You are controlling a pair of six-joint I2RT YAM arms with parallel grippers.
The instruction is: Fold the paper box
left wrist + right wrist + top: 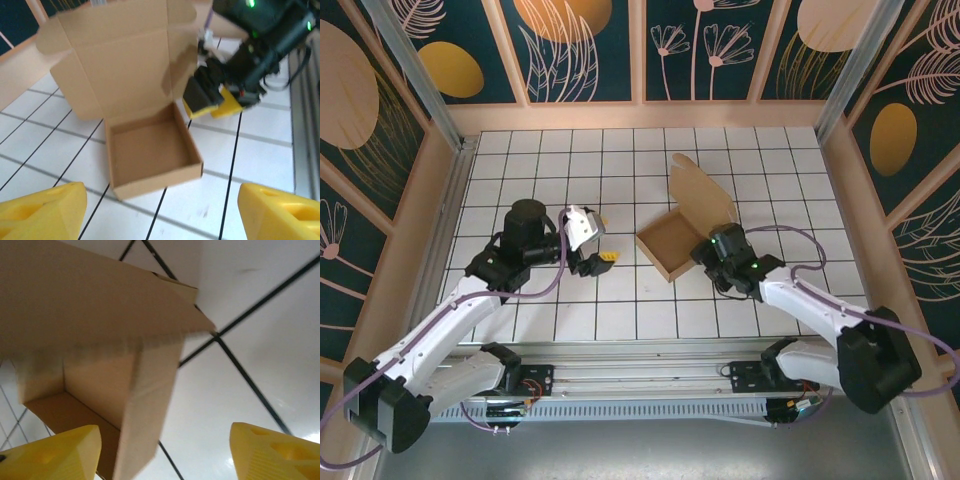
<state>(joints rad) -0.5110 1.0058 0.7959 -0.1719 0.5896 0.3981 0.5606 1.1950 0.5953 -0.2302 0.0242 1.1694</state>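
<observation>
Left gripper (pixel 160 214) hangs open, empty; right gripper (pixel 212 105) is open too, at the box (pixel 150 145) wall. Thin cardboard looks light and easily creased; pinch the raised lid's edge.

Table: white tabletop ruled with thin black grid lines (pixel 620 160), boxed in on three sides
Walls: dark teal panels printed with gold discs and pale outlined plants (pixel 720 70)
Trim: light wooden battens (pixel 638 50) between the panels
Posts: silvery metal rails (pixel 417 75) slanting at the back corners
Near edge: grey slotted metal strip (pixel 650 410)
Light: even, with a soft sheen on the tiles
</observation>
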